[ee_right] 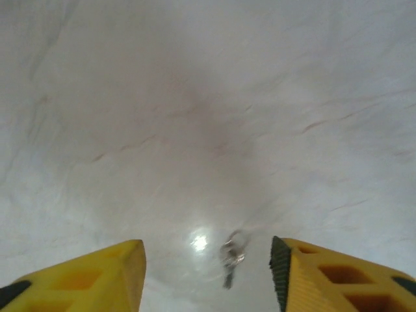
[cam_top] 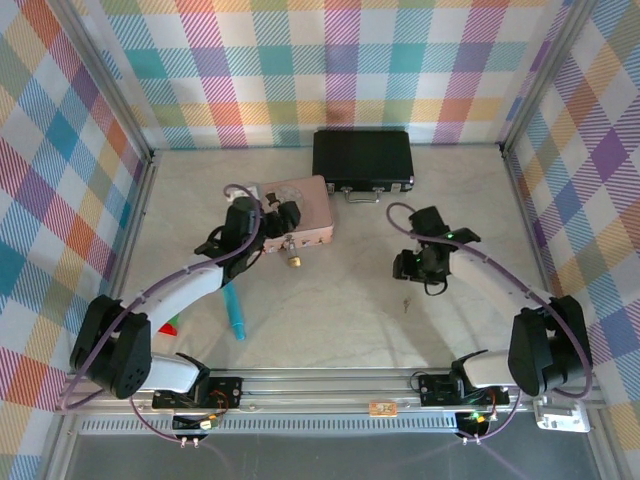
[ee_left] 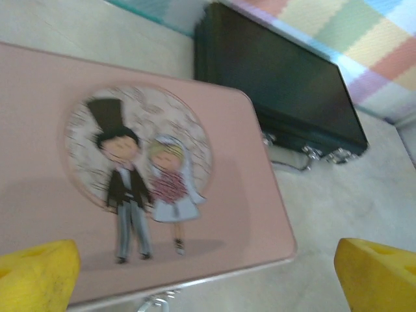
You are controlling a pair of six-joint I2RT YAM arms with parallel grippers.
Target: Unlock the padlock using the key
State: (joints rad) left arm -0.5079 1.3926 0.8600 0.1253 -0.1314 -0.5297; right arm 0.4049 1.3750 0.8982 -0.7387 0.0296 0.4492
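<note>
Grey key point(ee_right: 231, 255) on table point(ee_right: 195, 97), right tool point(ee_right: 207, 253) astride

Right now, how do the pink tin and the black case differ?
The pink tin bears a cartoon bride and groom; the black case is plain. The case sits farther back than the tin and looks slightly wider. Both are flat, closed rectangular boxes.

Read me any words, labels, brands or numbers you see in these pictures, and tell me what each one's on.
No readable text anywhere.
Pink tin: lid carries a cartoon bride and groom, no words.
Black case: no lettering visible.
Small orange tag on the front rail: too small to read.
</note>
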